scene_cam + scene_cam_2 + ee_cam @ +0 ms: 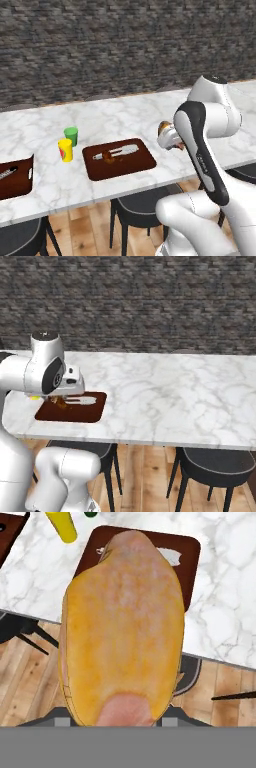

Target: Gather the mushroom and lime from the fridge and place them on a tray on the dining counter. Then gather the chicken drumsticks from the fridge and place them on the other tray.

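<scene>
So the pincer (117,714) is clamped on a chicken drumstick (121,624), holding it up over the near edge of the marble desk (125,112). Just ahead sits a brown tray (119,158) with some food already on it. A yellow cup (65,149) and a green cup (71,135) stand left of that tray.

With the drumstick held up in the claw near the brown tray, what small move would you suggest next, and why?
Probably carry the drumstick forward and a little lower over the brown tray. The claw grips it at the counter's near edge, short of the tray, where another drumstick already lies. It is too high and too far back to release yet.
</scene>
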Motion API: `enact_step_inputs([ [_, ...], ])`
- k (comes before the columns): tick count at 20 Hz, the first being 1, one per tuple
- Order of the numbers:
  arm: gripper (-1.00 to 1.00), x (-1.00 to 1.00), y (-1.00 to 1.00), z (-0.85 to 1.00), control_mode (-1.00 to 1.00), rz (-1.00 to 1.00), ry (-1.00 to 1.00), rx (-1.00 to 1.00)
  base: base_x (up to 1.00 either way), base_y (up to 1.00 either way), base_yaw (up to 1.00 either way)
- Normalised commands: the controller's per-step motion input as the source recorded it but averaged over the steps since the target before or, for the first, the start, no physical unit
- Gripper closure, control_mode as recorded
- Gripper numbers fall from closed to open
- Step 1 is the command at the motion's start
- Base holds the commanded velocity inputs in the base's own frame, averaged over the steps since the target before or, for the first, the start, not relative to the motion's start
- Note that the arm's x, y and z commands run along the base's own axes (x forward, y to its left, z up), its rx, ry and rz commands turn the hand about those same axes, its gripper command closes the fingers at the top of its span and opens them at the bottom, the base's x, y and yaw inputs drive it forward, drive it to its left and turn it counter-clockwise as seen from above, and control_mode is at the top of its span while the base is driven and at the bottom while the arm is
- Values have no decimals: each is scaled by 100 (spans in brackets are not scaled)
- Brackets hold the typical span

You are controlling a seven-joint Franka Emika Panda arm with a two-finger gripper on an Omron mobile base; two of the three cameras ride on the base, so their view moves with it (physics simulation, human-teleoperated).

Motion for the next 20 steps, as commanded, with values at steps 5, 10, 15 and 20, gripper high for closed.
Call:
enact_step_inputs([
  [5, 100, 98, 20, -38, -100, 0, 17, -3, 0, 0, 0],
  [10, 100, 86, 13, -64, -100, 0, 15, -6, 0, 0, 0],
  [15, 100, 81, 7, -55, -100, 0, 8, -5, 0, 0, 0],
  [20, 100, 65, 10, -52, -100, 0, 2, -1, 0, 0, 0],
])
